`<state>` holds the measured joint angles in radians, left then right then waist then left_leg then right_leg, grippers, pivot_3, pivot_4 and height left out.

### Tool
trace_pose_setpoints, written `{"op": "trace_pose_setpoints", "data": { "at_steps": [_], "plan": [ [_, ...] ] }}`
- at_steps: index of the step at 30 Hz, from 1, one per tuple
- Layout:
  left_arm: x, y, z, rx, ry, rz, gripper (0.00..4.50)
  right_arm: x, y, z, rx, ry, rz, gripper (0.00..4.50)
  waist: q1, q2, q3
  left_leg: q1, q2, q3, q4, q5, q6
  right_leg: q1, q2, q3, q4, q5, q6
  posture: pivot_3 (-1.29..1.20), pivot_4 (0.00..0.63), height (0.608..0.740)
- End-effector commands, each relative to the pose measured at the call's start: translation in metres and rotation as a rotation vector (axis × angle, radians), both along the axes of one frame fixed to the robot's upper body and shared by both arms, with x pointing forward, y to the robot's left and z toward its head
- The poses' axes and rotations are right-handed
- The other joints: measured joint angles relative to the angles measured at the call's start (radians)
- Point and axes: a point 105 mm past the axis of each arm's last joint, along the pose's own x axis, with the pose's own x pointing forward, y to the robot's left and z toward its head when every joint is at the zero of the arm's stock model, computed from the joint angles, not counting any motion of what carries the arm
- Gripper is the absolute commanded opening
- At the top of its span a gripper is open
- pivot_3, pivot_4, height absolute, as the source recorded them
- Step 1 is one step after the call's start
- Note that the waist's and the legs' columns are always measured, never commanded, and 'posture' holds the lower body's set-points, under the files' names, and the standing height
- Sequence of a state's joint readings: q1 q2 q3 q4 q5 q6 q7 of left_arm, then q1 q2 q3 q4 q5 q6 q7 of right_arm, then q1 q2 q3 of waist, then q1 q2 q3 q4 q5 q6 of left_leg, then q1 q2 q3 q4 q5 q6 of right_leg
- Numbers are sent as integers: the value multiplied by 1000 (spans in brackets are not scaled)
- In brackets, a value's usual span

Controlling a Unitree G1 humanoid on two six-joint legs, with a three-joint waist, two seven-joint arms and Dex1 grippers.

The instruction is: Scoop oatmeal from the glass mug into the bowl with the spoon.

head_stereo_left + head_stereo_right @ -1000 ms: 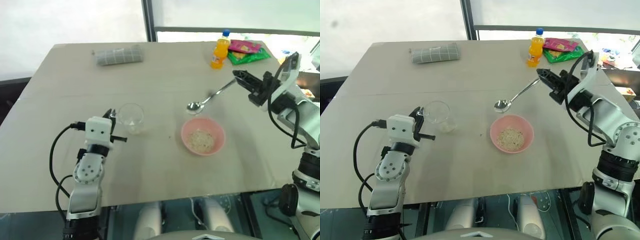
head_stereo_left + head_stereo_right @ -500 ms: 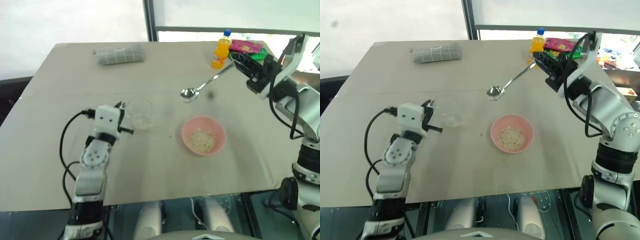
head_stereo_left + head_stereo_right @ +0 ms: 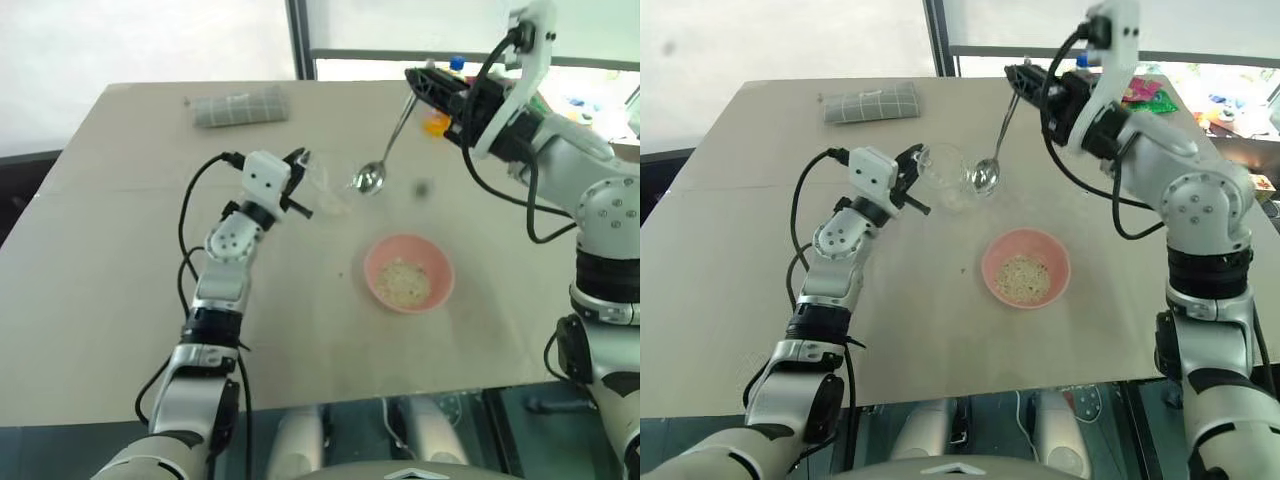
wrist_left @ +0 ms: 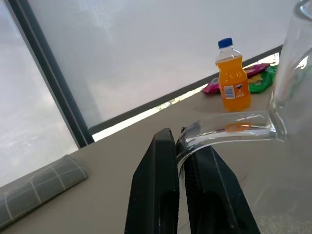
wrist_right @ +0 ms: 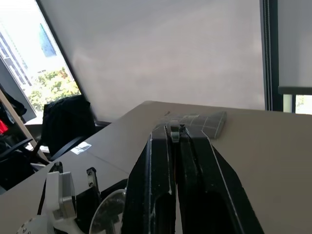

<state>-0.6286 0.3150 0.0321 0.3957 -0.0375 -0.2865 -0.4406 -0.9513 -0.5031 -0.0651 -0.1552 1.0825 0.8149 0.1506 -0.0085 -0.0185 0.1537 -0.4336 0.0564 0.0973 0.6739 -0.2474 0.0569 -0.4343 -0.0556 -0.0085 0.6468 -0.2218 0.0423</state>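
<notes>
My left gripper (image 3: 296, 186) is shut on the handle of the glass mug (image 3: 945, 176), holding it tilted above the table. In the left wrist view the fingers (image 4: 161, 161) pinch the clear handle (image 4: 229, 130). Above it, my right gripper (image 3: 1026, 80) is shut on the end of the spoon's handle (image 5: 174, 130). The spoon (image 3: 369, 180) hangs with its oval end down, right beside the mug's rim. The pink bowl (image 3: 440, 262) sits on the table nearer me, with a heap of oatmeal (image 3: 404, 283) inside. I cannot tell whether oatmeal is in the mug.
An orange bottle (image 4: 232, 78) and bright snack packets (image 4: 258, 78) stand at the table's far right corner. A folded grey cloth (image 3: 238, 108) lies at the far left. A window wall rises just past the table's far edge.
My left gripper has lifted the mug off the table and carried it up and to the right. My right gripper swung left and rolled, so the spoon now hangs beside the mug.
</notes>
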Motion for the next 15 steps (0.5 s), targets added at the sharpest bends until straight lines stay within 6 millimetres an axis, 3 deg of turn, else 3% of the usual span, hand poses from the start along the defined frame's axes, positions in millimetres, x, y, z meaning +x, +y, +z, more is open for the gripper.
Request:
{"op": "trace_pose_setpoints", "data": {
  "at_steps": [1,10,15],
  "plan": [
    [5,-8,4,31,-35,-25,31,-15,-5,29,44,-118,24,0,1,0,0,0,0,0,0,0,0,0,0,0,0,0,0,0,150,740],
    [24,-11,-6,82,23,-11,31,-19,-1,36,87,-137,35,0,-1,0,0,0,0,0,0,0,0,0,0,0,0,0,1,0,150,740],
    [24,-12,3,59,1,-26,31,-9,9,5,-24,-113,23,0,-2,0,0,0,0,0,0,0,0,0,0,0,0,0,1,0,150,740]
  ]
}}
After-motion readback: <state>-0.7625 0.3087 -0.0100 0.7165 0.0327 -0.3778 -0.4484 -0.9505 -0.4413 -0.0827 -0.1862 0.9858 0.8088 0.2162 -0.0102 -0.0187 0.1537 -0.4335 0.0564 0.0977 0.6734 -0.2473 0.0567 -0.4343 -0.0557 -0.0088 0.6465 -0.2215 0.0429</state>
